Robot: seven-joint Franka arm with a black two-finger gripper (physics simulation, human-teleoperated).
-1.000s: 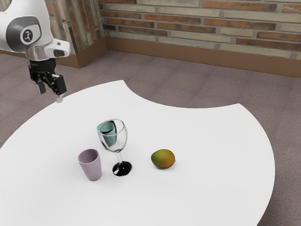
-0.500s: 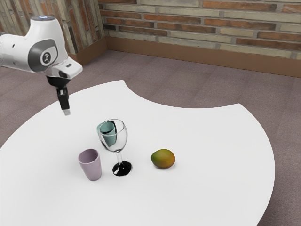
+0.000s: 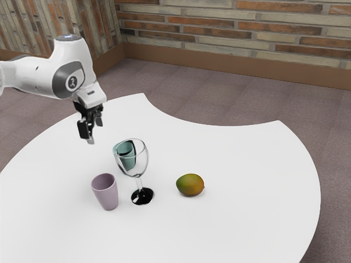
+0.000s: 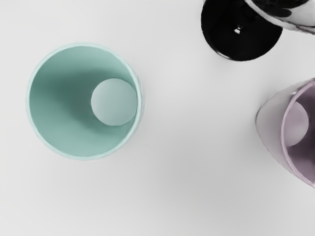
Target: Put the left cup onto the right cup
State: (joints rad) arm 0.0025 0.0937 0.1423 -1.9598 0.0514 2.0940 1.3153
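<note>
**Gripper point(image 3: 88, 137) swings in above the two cups**

Compared with a second ago, the arm point(image 3: 49, 79) has moved from the exterior view's upper left corner in over the table point(image 3: 247, 164). The gripper has come lower, closer to the wine glass point(image 3: 131, 159), and has turned since half a second ago. Both cups, the glass and the mango point(image 3: 190, 184) sit where they did before.

The table is a smooth white disc with a curved bite cut from its far edge. The lilac cup point(image 3: 104, 192) and the teal cup point(image 3: 127, 155) are plain, handleless and matte, tapering toward the base. The glass is clear, with a thin stem and a glossy black foot point(image 3: 142, 196). The mango is oval, green shading to orange.

The gripper holds nothing and hangs clear of the table; how wide it stands cannot be told. In the exterior view it is up and to the left of the glass, with the teal cup seen through the bowl. The lilac cup stands nearer the camera, just beside the glass's foot. The wrist view looks straight down into the upright teal cup point(image 4: 83, 101), so that cup lies almost under the hand. The lilac cup point(image 4: 295, 130) is off to one side, near the black foot point(image 4: 241, 32).
</note>
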